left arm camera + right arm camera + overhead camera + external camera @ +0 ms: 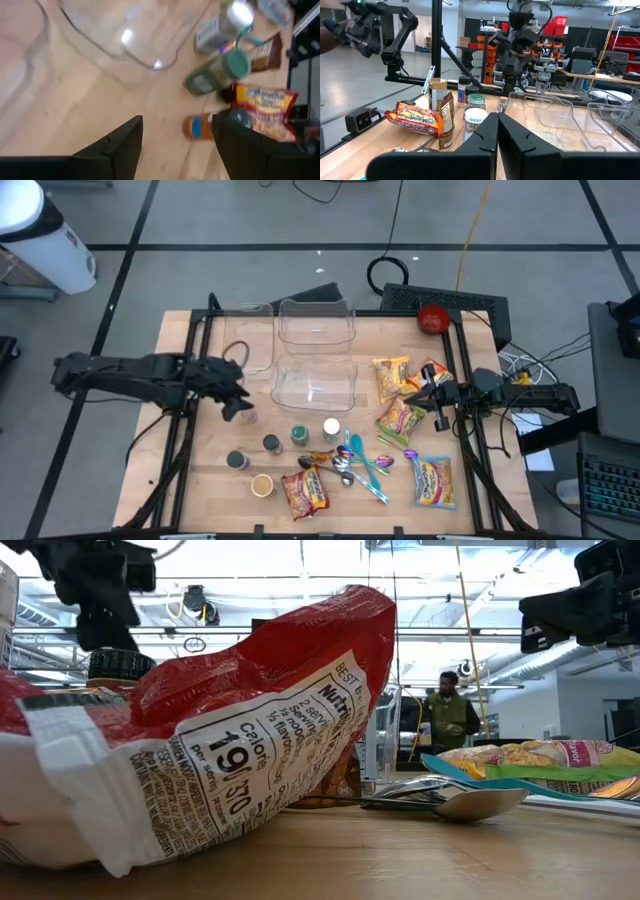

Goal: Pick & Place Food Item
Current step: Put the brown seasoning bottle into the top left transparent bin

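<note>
- The left gripper (237, 408) hangs over the left part of the table (200, 470), just beside the small spice jars; in the left wrist view its two fingers (122, 145) stand apart with bare wood between them and nothing held.
- The right gripper (418, 394) rests at the right side of the table near the yellow snack bags (392, 376), its fingers pressed together and empty.
- The three clear bins (316, 385) near the table's middle and back appear to hold nothing, so as judged from these views no food item has been placed yet.
- The food items lie on the wood: the red snack bag (305, 490) near the front edge, the spice jars (299, 435) in a loose row in front of the bins, another snack bag (434, 482) at front right.
- The spoons (345, 465) lie among the items at front centre.
- Which item is the current target cannot be told; an orange-labelled jar (200, 126) stands upright just ahead of the left gripper's fingers.
- Remaining work, as a judgement: grasp, lift, carry to a bin, release. The task appears to be at an early stage.
</note>
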